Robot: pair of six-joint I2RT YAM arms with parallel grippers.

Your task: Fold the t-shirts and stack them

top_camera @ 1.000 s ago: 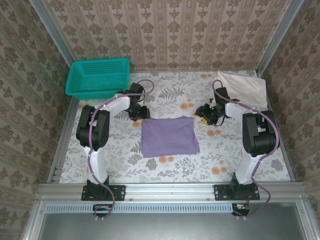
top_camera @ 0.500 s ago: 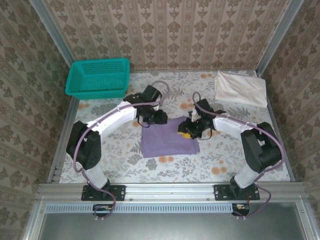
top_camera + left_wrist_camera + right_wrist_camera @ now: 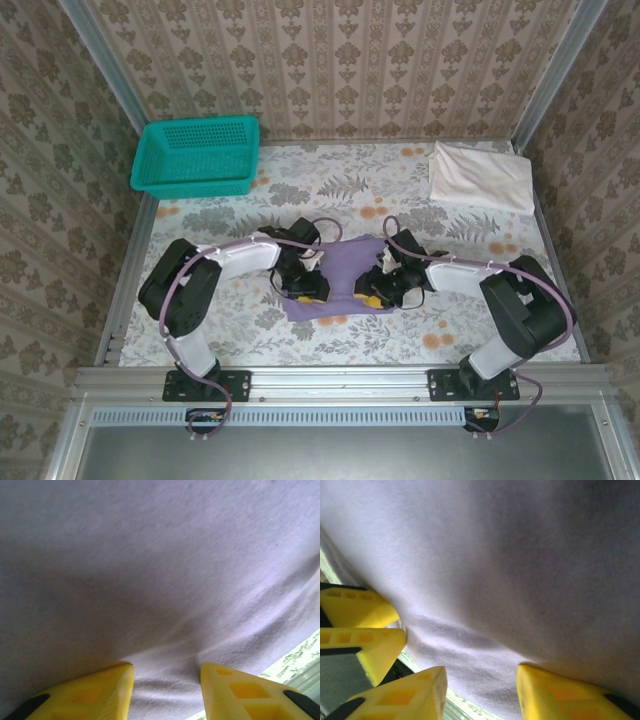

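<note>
The lavender-purple short-sleeved cloth t-shirt [image 3: 345, 262] lies folded at the middle of the floral bench [image 3: 230, 330]. Within 1 second both arms swung in onto its near corners. Your left tool [image 3: 308, 290] and right tool [image 3: 375, 293] stand part-open on the cloth with nothing pinched yet, so the next fold looks imminent.

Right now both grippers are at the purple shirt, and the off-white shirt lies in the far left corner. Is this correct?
No: the top external view shows the off-white shirt in the far right corner. The left gripper and right gripper are at the purple shirt.
</note>
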